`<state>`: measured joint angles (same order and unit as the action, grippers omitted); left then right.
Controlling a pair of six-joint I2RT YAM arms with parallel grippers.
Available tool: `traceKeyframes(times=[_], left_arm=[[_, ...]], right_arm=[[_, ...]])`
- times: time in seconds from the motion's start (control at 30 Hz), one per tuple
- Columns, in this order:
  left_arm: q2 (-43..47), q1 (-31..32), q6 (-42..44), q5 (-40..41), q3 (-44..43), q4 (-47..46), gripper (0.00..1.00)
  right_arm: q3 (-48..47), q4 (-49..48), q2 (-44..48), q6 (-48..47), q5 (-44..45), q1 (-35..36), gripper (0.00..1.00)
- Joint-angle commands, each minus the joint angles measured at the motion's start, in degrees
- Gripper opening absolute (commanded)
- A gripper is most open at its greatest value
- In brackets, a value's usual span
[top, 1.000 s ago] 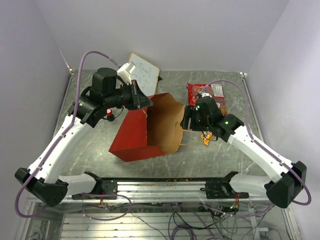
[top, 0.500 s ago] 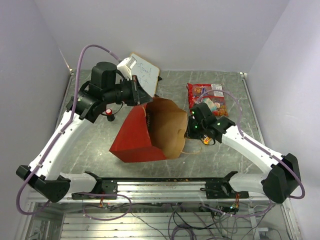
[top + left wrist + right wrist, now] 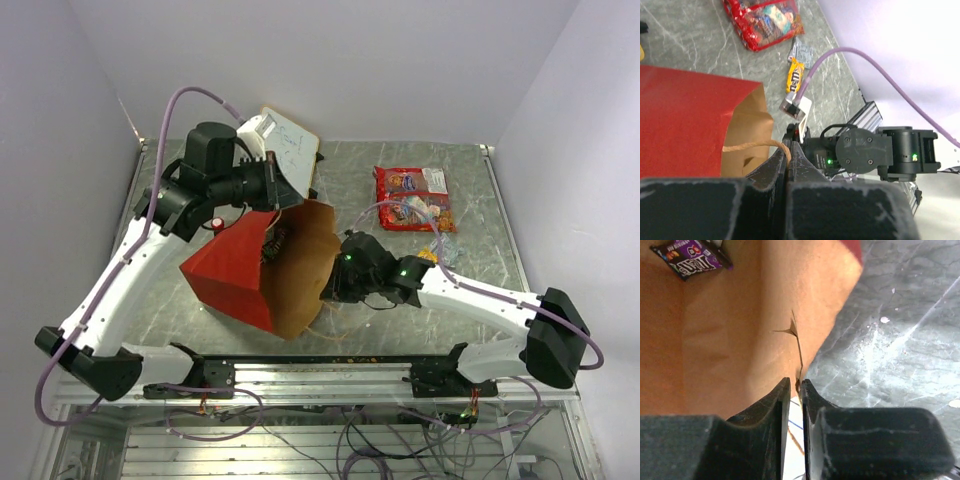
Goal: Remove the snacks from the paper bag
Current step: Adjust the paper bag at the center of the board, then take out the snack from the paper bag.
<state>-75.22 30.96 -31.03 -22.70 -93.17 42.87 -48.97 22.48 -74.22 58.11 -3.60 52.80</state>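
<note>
The paper bag [image 3: 232,275] lies tipped on the table, red outside, its brown mouth [image 3: 303,262] facing right. My left gripper [image 3: 290,204] is shut on its tan loop handle [image 3: 752,146] at the upper rim; its fingertips [image 3: 788,155] meet on the cord. My right gripper [image 3: 326,292] is shut on the thin edge of the bag's near rim [image 3: 799,382]. A purple packet [image 3: 690,260] lies inside the bag. The large red candy bag [image 3: 412,197] lies on the table at the back right. A yellow packet [image 3: 796,75] and a silver packet [image 3: 802,51] lie beside it.
A white whiteboard [image 3: 290,150] leans behind the bag at the back. A small red-and-black marker cap [image 3: 217,225] stands left of the bag under my left arm. The right arm's body [image 3: 875,155] sits close to the bag's mouth. Grey table [image 3: 900,330] lies right of the rim.
The bag has swung and tipped towards the left and near side. My right gripper moved left from beside the bag and closed on its near rim. My left gripper kept the handle.
</note>
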Motion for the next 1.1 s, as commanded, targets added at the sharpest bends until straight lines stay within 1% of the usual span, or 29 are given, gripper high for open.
traceKeyframes(times=[0.0, 0.13, 0.2, 0.3, 0.37, 0.43, 0.5, 0.6, 0.67, 0.77, 0.87, 0.93, 0.97, 1.03, 1.07], left_arm=[[6.02, 0.28, -0.77, -0.42, 5.21, -1.64, 0.07], [11.29, 0.26, -2.08, -0.2, 12.04, -0.35, 0.07], [13.86, 0.33, -3.04, 0.32, 14.48, 0.47, 0.07], [17.34, 0.31, -4.82, 2.78, 16.71, 1.43, 0.07], [19.44, 0.33, -6.0, 4.1, 17.76, 0.29, 0.07], [20.36, 0.33, -7.12, 4.35, 18.45, -1.14, 0.07], [20.16, 0.33, -8.07, 3.67, 18.83, -2.52, 0.07], [19.26, 0.32, -9.3, 2.53, 19.1, -4.17, 0.07], [19.31, 0.32, -10.36, 2.34, 19.4, -5.68, 0.07], [18.92, 0.33, -11.29, 2.06, 19.05, -7.05, 0.07], [17.67, 0.29, -11.34, 1.25, 17.46, -7.27, 0.07], [16.78, 0.32, -11.42, 0.72, 16.32, -7.41, 0.07], [16.31, 0.33, -11.33, 0.52, 15.67, -7.3, 0.07], [15.65, 0.29, -11.03, 0.59, 14.59, -6.95, 0.07], [15.37, 0.32, -10.61, 0.55, 14.11, -6.71, 0.07]], right_arm=[[-3.61, 3.79, -0.81, -0.26, 7.1, 1.31, 0.19], [-5.67, 10.77, 1.11, -7.46, 14.7, 1.22, 0.29], [-7.17, 12.92, 1.79, -12.51, 17.11, 1.25, 0.33], [-10.27, 15.06, 2.22, -19.84, 18.52, 1.19, 0.38], [-11.93, 14.3, 2.9, -23.89, 17.96, 1.26, 0.39], [-11.53, 9.92, 4.64, -27.35, 14.8, 1.45, 0.4], [-10.17, 3.89, 6.34, -27.94, 11.79, 2.04, 0.41], [-5.61, -9.15, 7.76, -24.19, 9.12, 4.31, 0.42], [-3.64, -17.62, 6.43, -21.54, 10.52, 7.17, 0.43], [-4.24, -25.95, 0.91, -20.44, 16.46, 12.82, 0.43], [-5.81, -30.89, -5.13, -20.95, 28.36, 17.89, 0.43], [-9.46, -29.35, -8.53, -20.76, 36.97, 20.17, 0.44], [-10.94, -28.46, -10.22, -21.7, 40.59, 21.11, 0.46], [-14.27, -25.57, -13.53, -22.55, 48.13, 22.12, 0.54], [-14.52, -25.48, -14.65, -21.97, 49.7, 22.09, 0.58]])
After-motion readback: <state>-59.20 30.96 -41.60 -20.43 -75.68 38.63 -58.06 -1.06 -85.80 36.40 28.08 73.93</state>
